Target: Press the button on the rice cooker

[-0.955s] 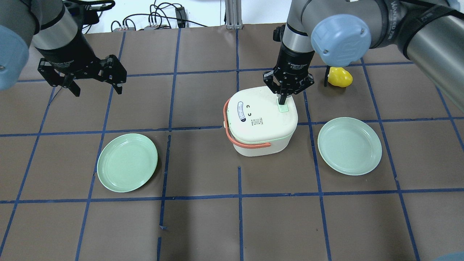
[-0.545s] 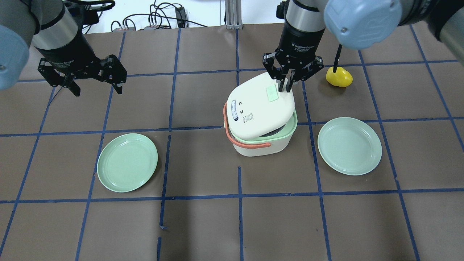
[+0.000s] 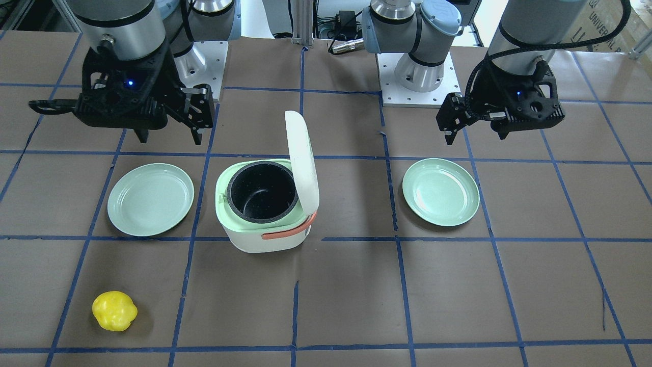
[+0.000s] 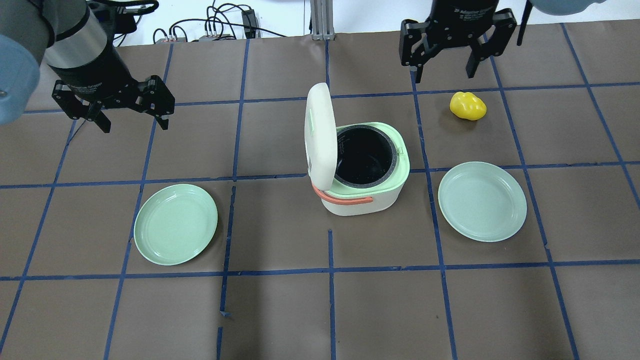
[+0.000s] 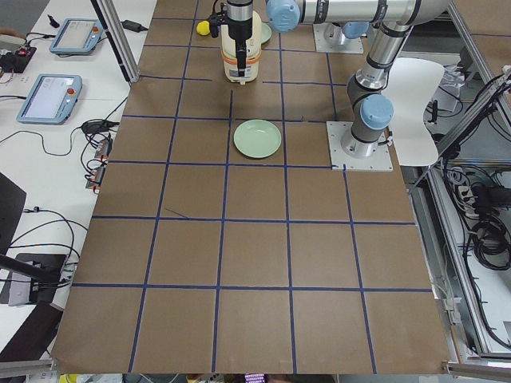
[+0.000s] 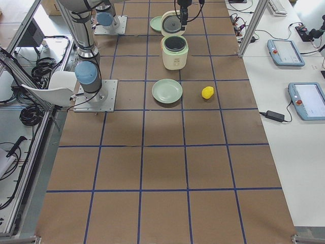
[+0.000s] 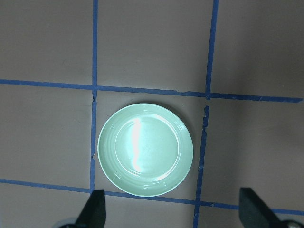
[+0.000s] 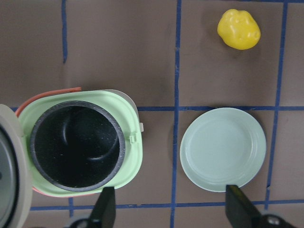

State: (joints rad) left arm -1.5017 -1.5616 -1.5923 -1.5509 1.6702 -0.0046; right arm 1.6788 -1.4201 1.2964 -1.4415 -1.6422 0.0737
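Note:
The white rice cooker (image 4: 360,204) stands mid-table with its lid (image 4: 320,135) upright and open, and the black inner pot (image 4: 364,157) shows empty. The pale green button (image 4: 311,120) is out of sight on the lid's outer face. My right gripper (image 4: 445,74) is open and empty, raised beyond the cooker and apart from it. Its wrist view looks down on the open cooker (image 8: 130,137). My left gripper (image 4: 135,125) is open and empty at the far left, above the table. In the front view the lid (image 3: 301,158) stands on edge beside the pot.
One green plate (image 4: 176,223) lies left of the cooker, under my left wrist camera (image 7: 145,149). Another plate (image 4: 482,201) lies to the cooker's right. A yellow toy pepper (image 4: 467,106) sits beyond that plate, near my right gripper.
My right gripper was shut with its tips on the lid's button. The lid sprang open to upright. The right gripper rose, moved away and opened. The left arm did not move.

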